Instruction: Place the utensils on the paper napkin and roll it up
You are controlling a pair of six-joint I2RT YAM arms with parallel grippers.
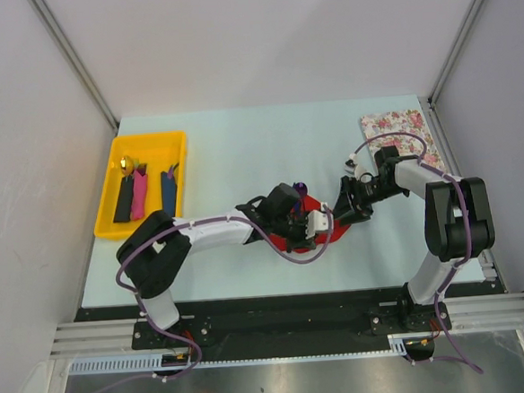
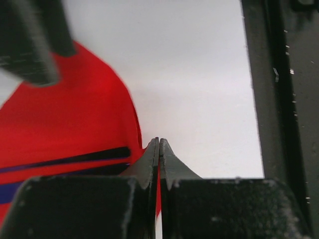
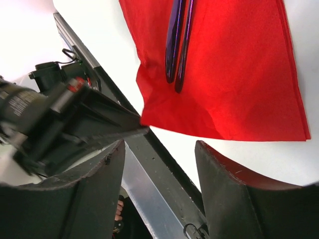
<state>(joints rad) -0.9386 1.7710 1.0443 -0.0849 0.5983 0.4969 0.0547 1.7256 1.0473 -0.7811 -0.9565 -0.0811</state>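
**Overhead view:** the red napkin [image 1: 339, 233] lies on the table [image 1: 241, 153] near centre, toward 6 o'clock. It is largely hidden beneath both wrists, and only slivers of red show around them. **Left-wrist view:** the left gripper [image 2: 158, 149] is clenched, its jaws pressed together on an edge of the red napkin, which rises in a fold at the pinch. Cutlery appears here only as a black stripe and a blue stripe, cut off at the 9 o'clock edge. A blurred black shape at 11 o'clock cannot be identified. **Right-wrist view:** the right gripper [image 3: 159, 172] is released, jaws well apart and holding nothing, just beside the sheet's edge. The two utensils [image 3: 175, 45], one purple and one darker, lie side by side on the red napkin. Their far ends are cut off at 12 o'clock, so their heads cannot be told. White lettering on a black cylinder at 9 o'clock is too blurred to read. **Overhead view, periphery:** a yellow tray [image 1: 150, 138] at 10 o'clock holds more utensils [image 1: 139, 194] rolled up in black, pink and blue napkins. A flowered sheet [image 1: 401, 128] lies at 2 o'clock.
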